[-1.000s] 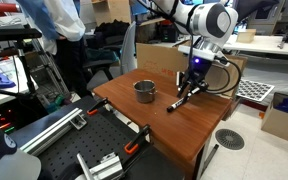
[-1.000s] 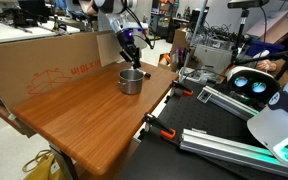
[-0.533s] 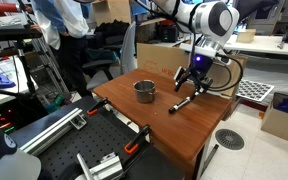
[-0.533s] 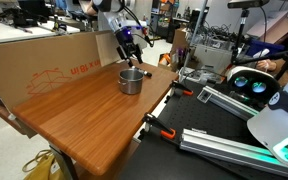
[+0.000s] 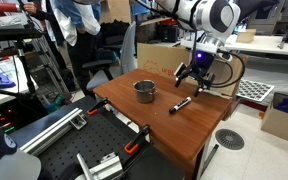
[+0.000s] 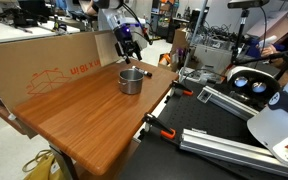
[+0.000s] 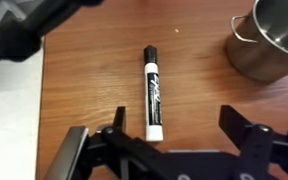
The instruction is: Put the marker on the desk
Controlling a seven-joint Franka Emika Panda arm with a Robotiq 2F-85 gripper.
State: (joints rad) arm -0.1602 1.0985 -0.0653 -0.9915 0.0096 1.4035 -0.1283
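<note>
Wrist view: gripper (image 7: 174,122) spread wide, apparently empty.

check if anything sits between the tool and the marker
Nothing visible does. In the wrist view the marker lies flat on the desk, in plain sight below the open tool. The metal cup stands off to one side, apart from the marker.

Both exterior views mid-distance, angled down at desk (image 5: 169,125) (image 6: 84,110) from different sides; wrist view close, slanting down onto it

Cardboard panel (image 6: 44,62), white table (image 5: 272,45), pale floor (image 5: 252,160).
</note>
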